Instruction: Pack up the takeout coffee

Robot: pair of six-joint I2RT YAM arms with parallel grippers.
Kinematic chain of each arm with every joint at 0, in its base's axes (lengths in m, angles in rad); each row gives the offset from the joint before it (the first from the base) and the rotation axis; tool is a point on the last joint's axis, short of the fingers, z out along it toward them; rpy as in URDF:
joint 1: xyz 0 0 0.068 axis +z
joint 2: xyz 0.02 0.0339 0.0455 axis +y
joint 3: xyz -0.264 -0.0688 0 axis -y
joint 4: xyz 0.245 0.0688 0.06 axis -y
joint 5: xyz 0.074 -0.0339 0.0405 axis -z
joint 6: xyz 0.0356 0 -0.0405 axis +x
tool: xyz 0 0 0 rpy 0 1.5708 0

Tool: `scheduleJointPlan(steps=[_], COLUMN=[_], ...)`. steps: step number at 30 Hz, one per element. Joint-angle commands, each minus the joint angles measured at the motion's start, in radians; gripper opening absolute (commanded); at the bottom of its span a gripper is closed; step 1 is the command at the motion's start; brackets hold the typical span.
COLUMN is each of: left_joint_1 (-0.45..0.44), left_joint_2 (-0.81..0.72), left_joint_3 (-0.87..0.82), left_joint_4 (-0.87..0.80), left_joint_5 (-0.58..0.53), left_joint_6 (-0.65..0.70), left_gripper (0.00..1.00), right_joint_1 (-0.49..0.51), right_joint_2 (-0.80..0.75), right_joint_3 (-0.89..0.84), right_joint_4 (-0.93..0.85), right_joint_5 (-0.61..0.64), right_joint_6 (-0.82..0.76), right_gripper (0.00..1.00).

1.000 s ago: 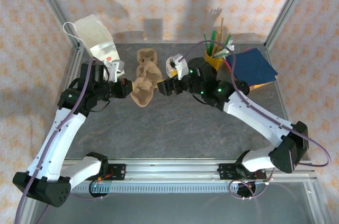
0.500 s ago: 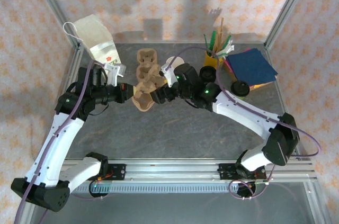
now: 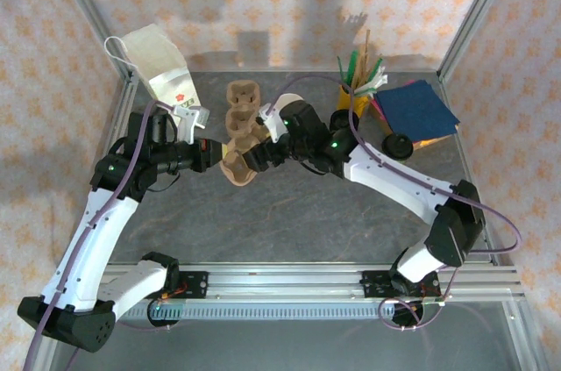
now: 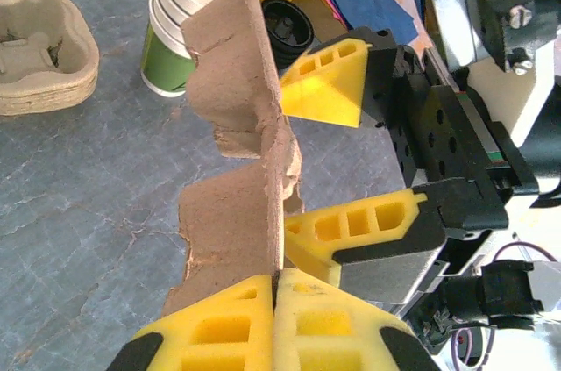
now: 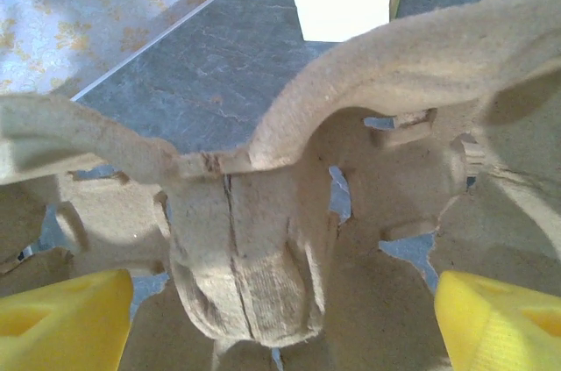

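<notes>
The left gripper (image 4: 274, 294) sits at the left edge of the moulded-pulp cup carrier (image 4: 235, 125), its yellow pads pinched tight on the carrier's thin wall. At the carrier's right side the right gripper (image 5: 280, 314) is spread wide, one finger on either side of a raised ridge; whether the fingers touch it cannot be told. The takeout coffee (image 3: 396, 145) stands well to the right of the carrier, beyond the right arm, showing its black lid from above.
</notes>
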Motion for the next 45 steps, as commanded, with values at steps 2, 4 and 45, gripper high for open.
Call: scheduleJointPlan(steps=[2,4,45], left_joint_1=[-0.007,-0.007,-0.01], left_joint_2=[-0.018,-0.017,-0.007], left_joint_3=[-0.017,-0.019,-0.029], left_joint_4=[0.051,0.049,0.066], left_joint_5=[0.035,0.032,0.041], left_joint_6=[-0.007,-0.009,-0.028], left_gripper=[0.0,0.0,0.0], right_joint_1=[0.003,0.003,0.002], right_joint_2=[0.028,0.033,0.042], right_joint_3=[0.05,0.055,0.042], right_joint_4=[-0.028,-0.03,0.003], right_joint_5=[-0.008,-0.01,-0.038], right_joint_6=[-0.031,-0.034,-0.023], right_gripper=[0.88,0.88,0.48])
